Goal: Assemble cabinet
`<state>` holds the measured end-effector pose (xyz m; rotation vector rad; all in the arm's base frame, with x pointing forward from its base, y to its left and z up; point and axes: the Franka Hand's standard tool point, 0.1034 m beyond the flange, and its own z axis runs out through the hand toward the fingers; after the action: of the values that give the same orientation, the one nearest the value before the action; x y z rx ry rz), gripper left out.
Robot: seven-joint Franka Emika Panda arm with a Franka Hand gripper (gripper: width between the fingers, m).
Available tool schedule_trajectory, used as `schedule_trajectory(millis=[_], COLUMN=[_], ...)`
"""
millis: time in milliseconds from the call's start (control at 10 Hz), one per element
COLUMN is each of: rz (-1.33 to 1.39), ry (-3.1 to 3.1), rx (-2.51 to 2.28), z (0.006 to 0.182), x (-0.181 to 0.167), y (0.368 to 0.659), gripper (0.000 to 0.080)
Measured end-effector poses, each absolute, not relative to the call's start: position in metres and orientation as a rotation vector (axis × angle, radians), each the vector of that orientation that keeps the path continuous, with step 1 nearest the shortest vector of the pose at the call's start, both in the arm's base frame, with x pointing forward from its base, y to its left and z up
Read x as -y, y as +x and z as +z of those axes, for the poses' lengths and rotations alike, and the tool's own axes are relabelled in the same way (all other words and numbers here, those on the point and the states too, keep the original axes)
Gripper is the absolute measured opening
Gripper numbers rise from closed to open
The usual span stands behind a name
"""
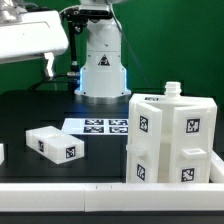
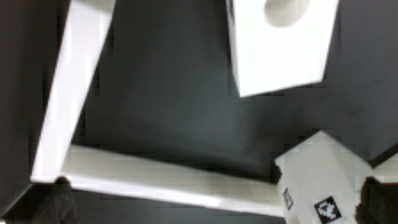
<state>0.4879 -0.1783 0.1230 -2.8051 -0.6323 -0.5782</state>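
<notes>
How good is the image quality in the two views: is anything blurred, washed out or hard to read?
Exterior view: mostly sharp, tags on the cabinet body and the loose block are distinct, yet the robot housing is washed out by bright light. Wrist view: soft and blurred; the white panel has smeared edges, and the tagged block shows only a fuzzy pattern.

Counted on the tabletop (image 1: 40,110): one stacked white cabinet body (image 1: 170,140), one loose tagged block (image 1: 55,145), one marker board (image 1: 105,126). Found five tags showing on the cabinet body, two on the block.
</notes>
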Motion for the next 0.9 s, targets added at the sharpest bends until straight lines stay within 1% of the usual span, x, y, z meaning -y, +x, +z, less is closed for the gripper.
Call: schedule_trajectory(millis=[200,400,500,600,700,900], rz=[-0.504,-0.504,-0.549,-0.595,-0.641,-0.632], ry=[-2.762,-2.77,-2.811,-2.843,-2.893,-2.871], rx=[0.595,0.551,0.553,0.555,0.519,0.512], z=[0.102,0.073,0.056,0.034,0.025,0.026], x=[0.16,0.14,0.132,0.133,0.143,0.139], y=[0.495,0.502,0.509,0.512,0.511,0.513], gripper=[0.0795,0.0795,0.0795,0.0795,0.0795,0.0795])
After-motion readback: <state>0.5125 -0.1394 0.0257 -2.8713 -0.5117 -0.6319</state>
